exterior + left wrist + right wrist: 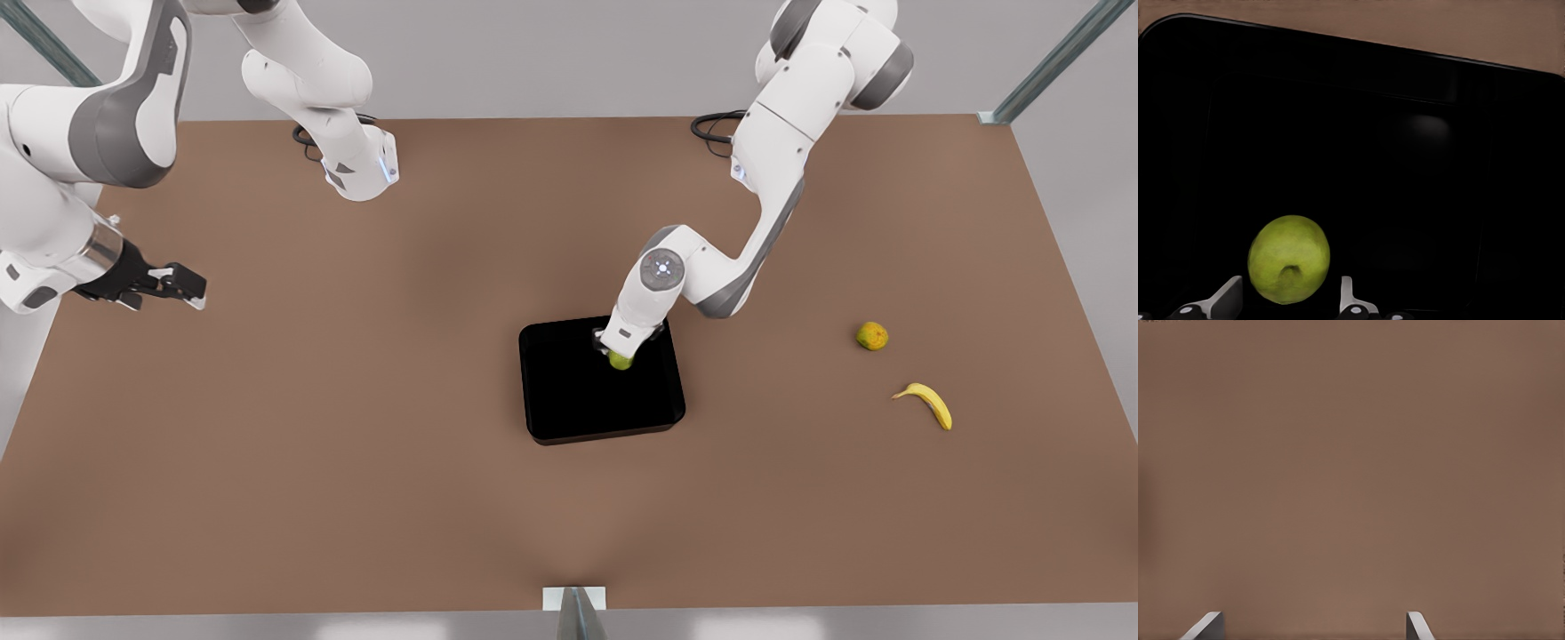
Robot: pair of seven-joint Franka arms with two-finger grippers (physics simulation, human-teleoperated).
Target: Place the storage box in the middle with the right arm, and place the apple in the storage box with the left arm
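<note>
Left wrist view: the apple is being flanked by the left hand, fingers spread just beside it with slight gaps, inside the storage box. The release step is being finished, by judgement; next, a straight lift clear of the box is called for. In the front view the left arm is being angled down into the box at mid-worktop. The right hand is being held open, waiting well apart.

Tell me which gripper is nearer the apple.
Left. The left gripper is over the storage box with the apple between its fingers. The right gripper waits far off, above bare table at the front view's left.
</note>
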